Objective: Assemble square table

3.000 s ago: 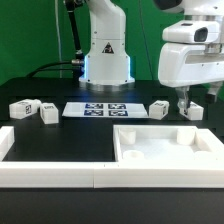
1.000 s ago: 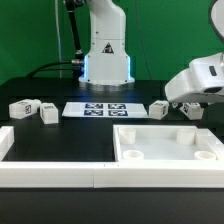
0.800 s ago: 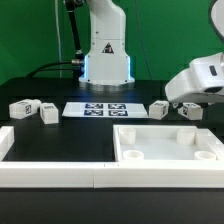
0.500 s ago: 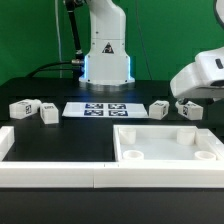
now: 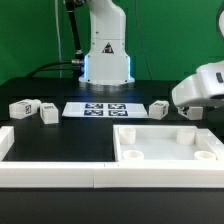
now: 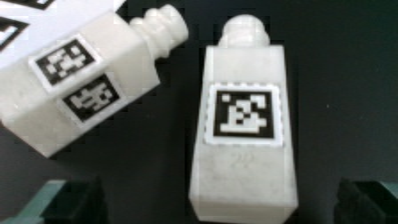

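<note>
The arm (image 5: 104,50) stands at the far middle of the black table (image 5: 60,140). Its wrist (image 5: 200,88) hangs low at the exterior view's right, tilted to one side, just above the right leg (image 5: 193,111). The square top (image 5: 150,146) lies near, on the exterior view's right, with its rim upward. The marker board (image 5: 97,108) lies flat in front of the arm's foot.

The next leg (image 5: 158,109) lies between the board and the right leg. Two more legs (image 5: 22,107) (image 5: 48,114) lie far to the left.

In the wrist view, the right leg (image 6: 240,120) lies between the dark fingers (image 6: 63,205). The gripper (image 6: 217,205) is spread wide, and a gap shows on each side. The next leg (image 6: 80,80) lies just beside, at an angle.
</note>
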